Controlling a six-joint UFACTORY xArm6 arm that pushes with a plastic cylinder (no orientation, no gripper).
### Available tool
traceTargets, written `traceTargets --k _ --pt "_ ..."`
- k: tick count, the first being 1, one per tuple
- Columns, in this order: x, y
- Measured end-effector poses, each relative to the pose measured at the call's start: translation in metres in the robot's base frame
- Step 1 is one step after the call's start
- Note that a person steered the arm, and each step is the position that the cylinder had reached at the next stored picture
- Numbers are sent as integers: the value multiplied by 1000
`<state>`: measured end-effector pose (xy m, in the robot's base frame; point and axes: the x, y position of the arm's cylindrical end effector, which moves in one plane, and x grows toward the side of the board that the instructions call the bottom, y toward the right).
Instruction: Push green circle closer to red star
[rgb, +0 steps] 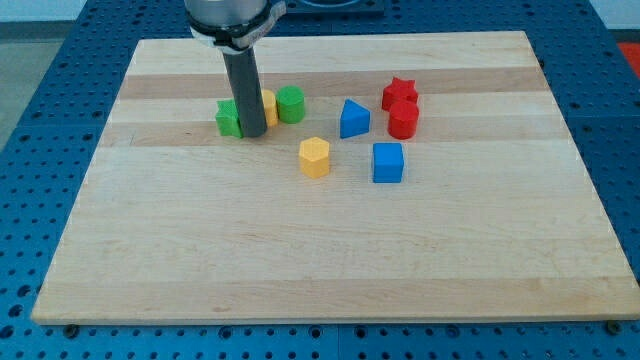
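The green circle (291, 103) sits on the wooden board left of centre near the view's top. The red star (398, 93) is far to its right, with a red round block (404, 120) just below it. My tip (253, 134) is down on the board to the lower left of the green circle. It stands between a green block (229, 118) on its left and a yellow block (269, 106) mostly hidden behind the rod. The yellow block lies between my tip and the green circle.
A blue triangle (354, 119) lies between the green circle and the red blocks. A yellow hexagon (314, 157) and a blue cube (388, 162) sit lower, near the board's (320, 260) middle.
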<state>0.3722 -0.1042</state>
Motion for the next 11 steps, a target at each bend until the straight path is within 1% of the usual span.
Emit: traceTargets --k 1,4,5,7,9,11 --pt "-18 5" --pt "-15 61" --pt "-30 70" --pt "-45 103" --pt "-80 93" --pt "-86 96"
